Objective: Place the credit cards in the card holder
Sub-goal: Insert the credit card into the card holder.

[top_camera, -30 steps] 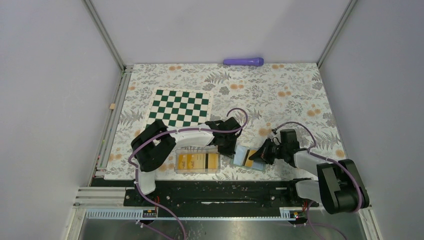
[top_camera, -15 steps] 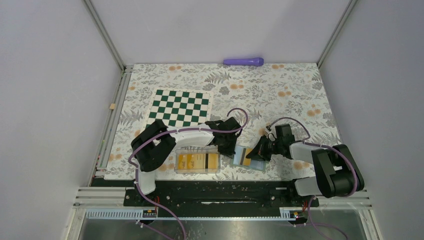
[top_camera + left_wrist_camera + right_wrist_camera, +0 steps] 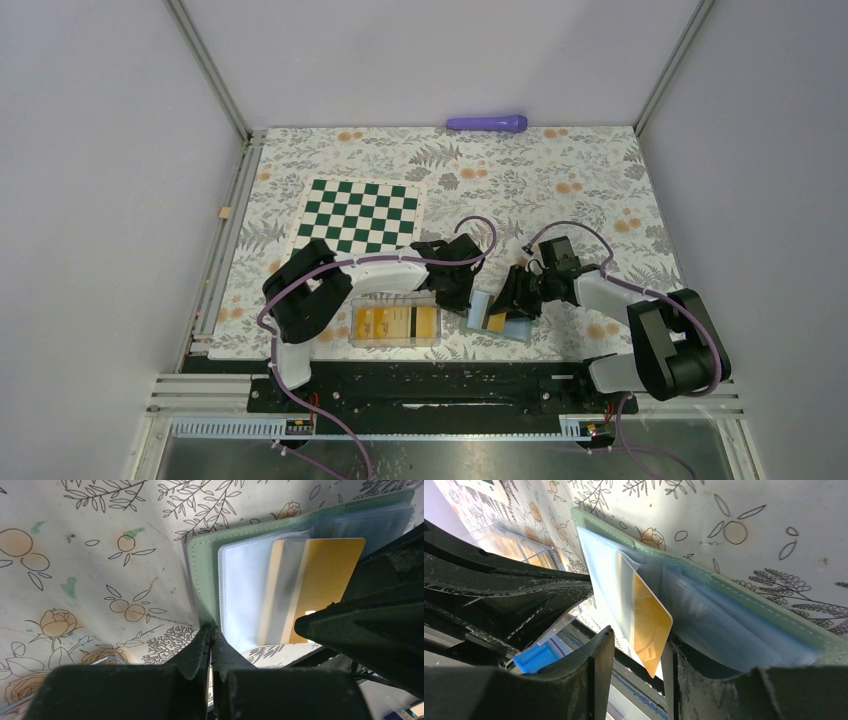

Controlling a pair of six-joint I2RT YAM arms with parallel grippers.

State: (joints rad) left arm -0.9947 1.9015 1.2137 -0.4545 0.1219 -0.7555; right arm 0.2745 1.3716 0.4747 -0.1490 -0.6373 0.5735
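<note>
Looking from overhead: card holder (image 3: 478, 308) lies open on the floral worktop (image 3: 560, 200), just beside a clear box (image 3: 358, 322) holding credit cards (image 3: 385, 322).
Left wrist: left gripper (image 3: 211, 630) jaws closed at the holder's green edge; one credit card (image 3: 325, 575) half inside a sleeve (image 3: 245, 595).
Right wrist: right gripper (image 3: 638, 640) jaws apart, that card between them.

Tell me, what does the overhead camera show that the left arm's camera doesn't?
Only overhead: the checkerboard and the purple object at the far edge. Only left wrist: the left gripper pinched shut on the edge of the card holder. Both: the open card holder with a credit card partly in a sleeve.
</note>
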